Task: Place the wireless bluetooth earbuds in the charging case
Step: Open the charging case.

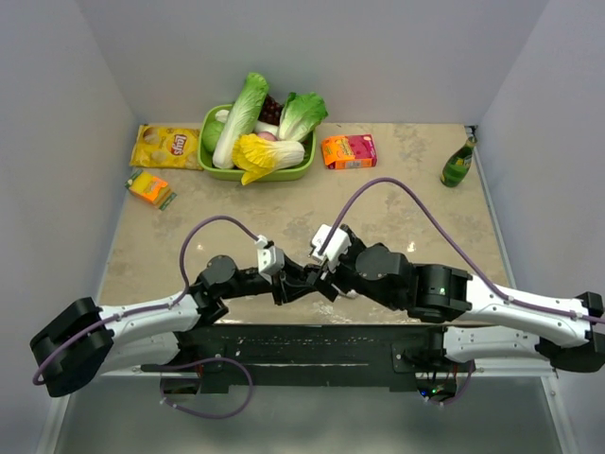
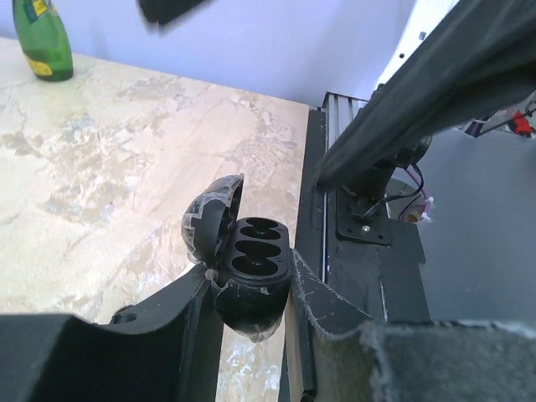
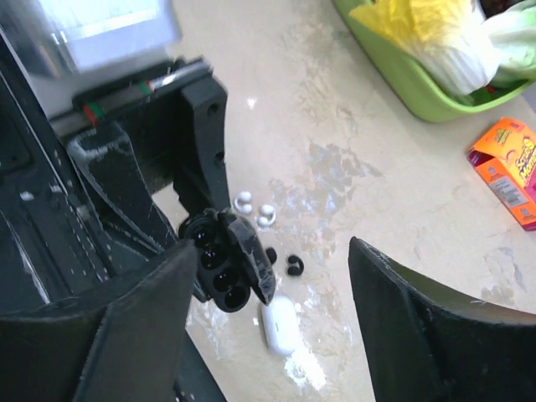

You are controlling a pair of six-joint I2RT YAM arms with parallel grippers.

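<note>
Two white earbuds (image 3: 244, 199) lie just beside each other on the surface (image 3: 377, 167), close to its near edge and about midway between left and right. The charging case (image 3: 280, 325), a white pebble, lies flat near them and apart from them, with both buds outside it. A pair of small black buds (image 3: 293, 266) sits between the white pair and the white case. My left end effector (image 2: 249, 289) is clamped narrowly on a black case (image 2: 255, 251), which it holds above the surface with its lid swung open and its sockets showing. My right end effector (image 3: 270, 260) hangs over the group with fingers spread wide, holding nothing. An orange box (image 3: 507, 172) and a green bottle (image 2: 42, 38) stand well apart, farther back.
</note>
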